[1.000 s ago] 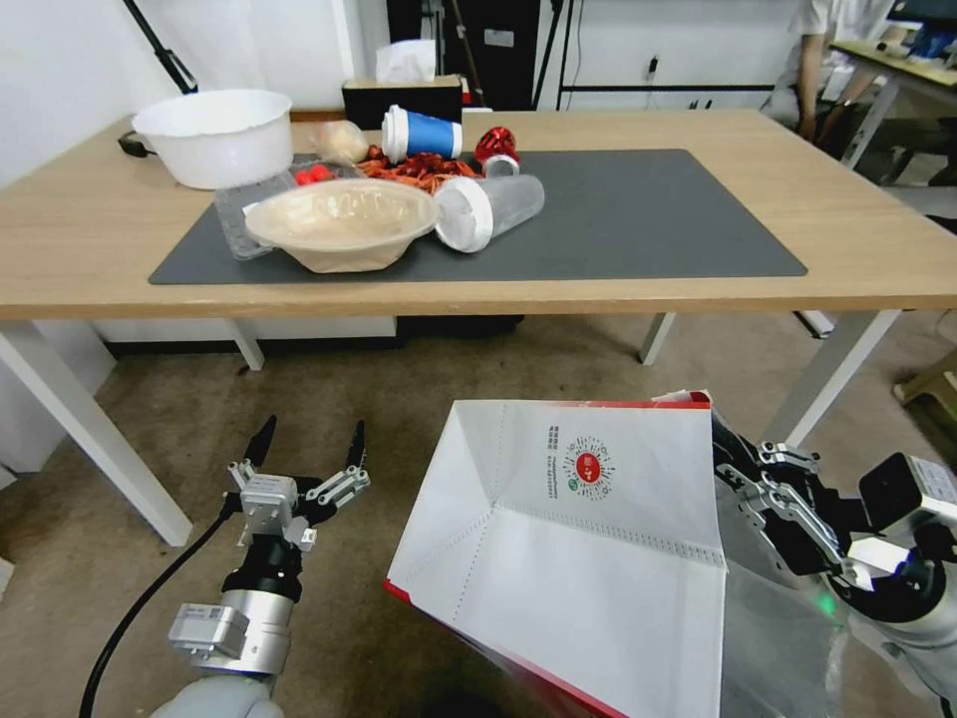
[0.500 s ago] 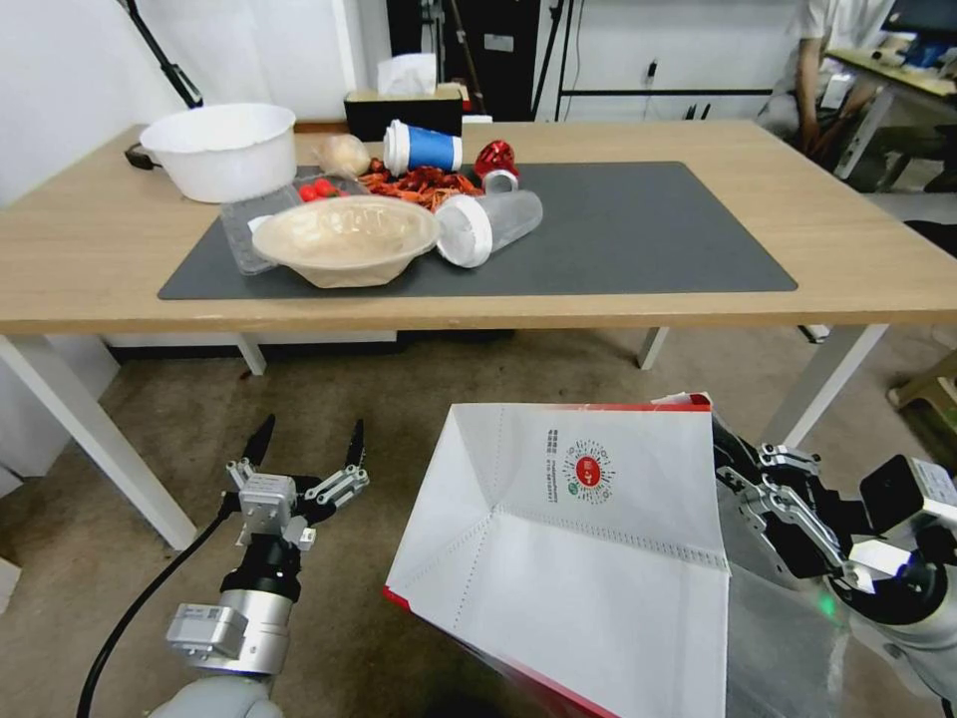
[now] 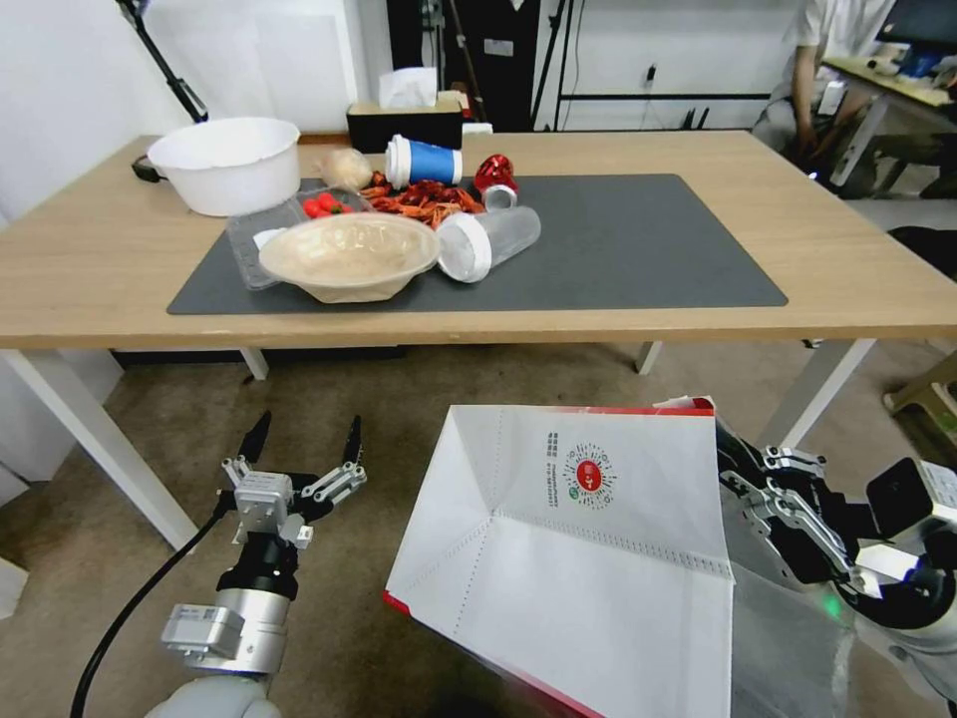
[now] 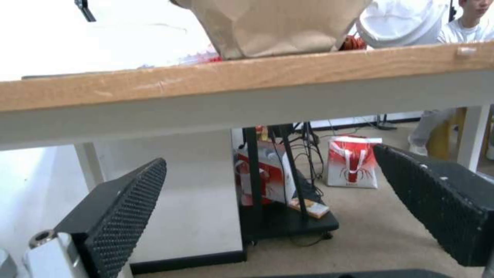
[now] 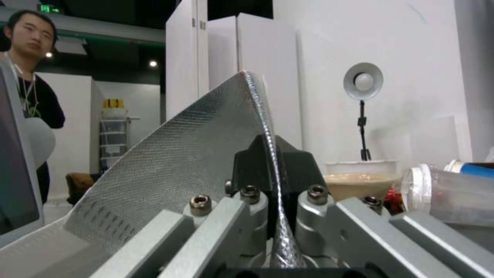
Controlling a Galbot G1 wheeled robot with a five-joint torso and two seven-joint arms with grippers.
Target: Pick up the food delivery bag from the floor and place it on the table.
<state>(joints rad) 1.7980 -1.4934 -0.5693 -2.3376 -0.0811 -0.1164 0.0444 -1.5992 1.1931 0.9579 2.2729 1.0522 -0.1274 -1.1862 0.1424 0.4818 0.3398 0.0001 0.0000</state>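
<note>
The whole head view has slid downward over the last second, so the camera has risen; the food delivery bag (image 3: 578, 558) keeps its place in frame, suggesting the lift is under way. Left gripper (image 3: 302, 447) hovers idle over the floor (image 3: 329, 399), fingers spread and empty, below the counter (image 3: 867, 269) edge. Beyond it on the table: white bowl (image 3: 225, 163) left of the mat, contents hidden; on the mat, paper bowl (image 3: 349, 254), apparently empty; toppled clear cup (image 3: 488, 239). Right gripper (image 5: 273, 162) has its fingers clamped on the bag's foil-lined rim, holding it tilted, off the carpet, short of the counter.
</note>
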